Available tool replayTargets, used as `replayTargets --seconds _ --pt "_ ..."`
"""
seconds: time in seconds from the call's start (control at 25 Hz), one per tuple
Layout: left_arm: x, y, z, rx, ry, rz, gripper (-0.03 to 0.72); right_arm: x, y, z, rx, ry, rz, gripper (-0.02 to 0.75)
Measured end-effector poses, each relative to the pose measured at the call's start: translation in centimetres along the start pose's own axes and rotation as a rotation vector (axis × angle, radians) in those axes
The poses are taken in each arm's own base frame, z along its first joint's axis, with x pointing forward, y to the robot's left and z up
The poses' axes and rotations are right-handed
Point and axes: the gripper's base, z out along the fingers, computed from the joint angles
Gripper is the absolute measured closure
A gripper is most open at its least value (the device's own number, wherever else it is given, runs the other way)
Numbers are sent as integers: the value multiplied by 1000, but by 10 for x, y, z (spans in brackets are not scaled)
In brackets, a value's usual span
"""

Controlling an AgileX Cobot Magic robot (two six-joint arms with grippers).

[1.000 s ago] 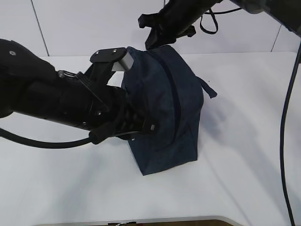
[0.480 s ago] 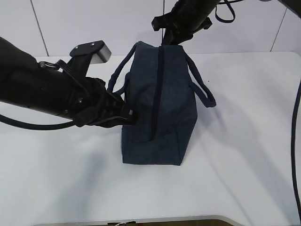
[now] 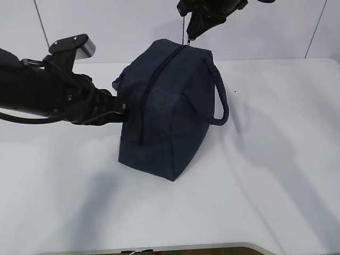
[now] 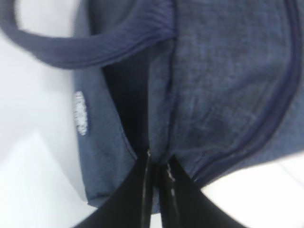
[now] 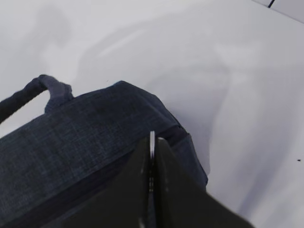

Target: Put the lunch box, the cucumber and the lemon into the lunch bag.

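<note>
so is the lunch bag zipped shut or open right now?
Shut. On the lunch bag the zipper runs as one closed seam end to end, with no gap showing inside; the right tool pinches its ring pull.

Dark navy lunch bag (image 3: 170, 111) with a darker zipper line (image 3: 154, 87); small white logo (image 4: 80, 118) left of the black left gripper (image 4: 159, 164).

Matt woven cloth lunch bag (image 3: 170, 114) (smooth white table (image 3: 265, 186))

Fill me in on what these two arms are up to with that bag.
Both arms are working on the lunch bag, which sits zipped shut on the white table. The left gripper has its jaws pinched on the fabric of the bag's side. The right gripper, jaws closed, grips the silver ring pull at the bag's far end. No lunch box, cucumber or lemon is visible.
</note>
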Motion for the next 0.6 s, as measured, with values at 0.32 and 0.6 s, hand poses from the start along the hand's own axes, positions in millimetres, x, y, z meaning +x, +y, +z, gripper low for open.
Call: replayTargets --seconds 0.32,0.6 --pt "-12 26 -5 -146 -105 -31 703 1 -5 -3 63 17 -39 733" --pt "-17 34 -8 -226 -159 -16 703 6 -9 -2 105 54 -55 733"
